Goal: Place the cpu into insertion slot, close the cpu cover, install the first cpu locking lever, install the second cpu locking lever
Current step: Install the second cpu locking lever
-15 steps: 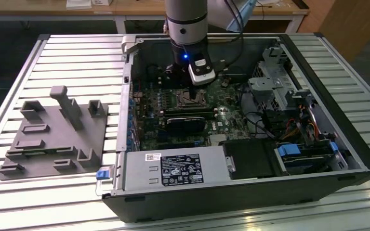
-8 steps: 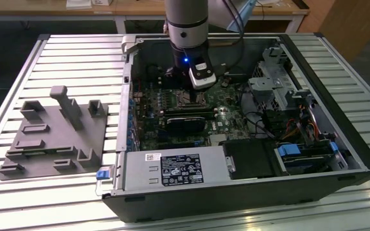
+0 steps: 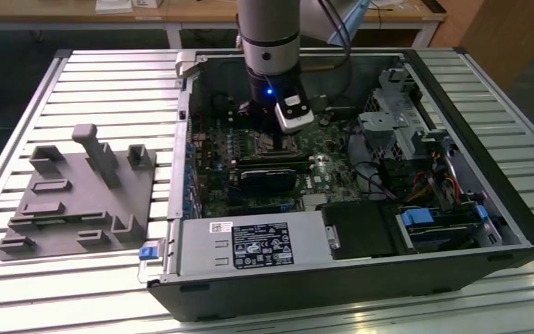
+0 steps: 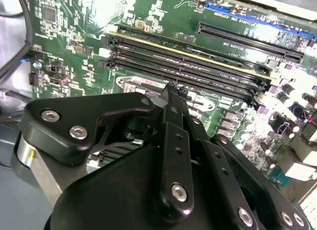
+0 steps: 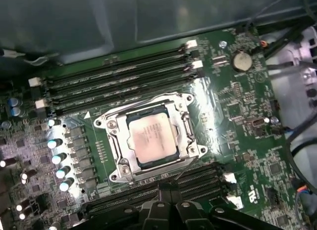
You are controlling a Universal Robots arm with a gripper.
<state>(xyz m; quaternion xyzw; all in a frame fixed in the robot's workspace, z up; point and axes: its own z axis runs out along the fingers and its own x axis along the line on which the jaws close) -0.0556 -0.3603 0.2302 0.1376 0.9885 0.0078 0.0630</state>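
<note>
Cpu point(image 5: 152, 139), its pale metal face up, sits in the insertion slot point(image 5: 115, 141) on the green motherboard point(image 5: 237, 136), and we see the silvery cpu cover point(image 5: 181, 123) lying closed around it, framing the chip. Black memory slots point(image 5: 119, 79) run along both sides of the socket. Our pincer point(image 5: 167, 188) hangs just beside the socket's edge, fingers drawn together to a narrow tip and grasping nothing. The open computer case point(image 3: 489, 209) rests on the slatted surface point(image 3: 109, 83).
</note>
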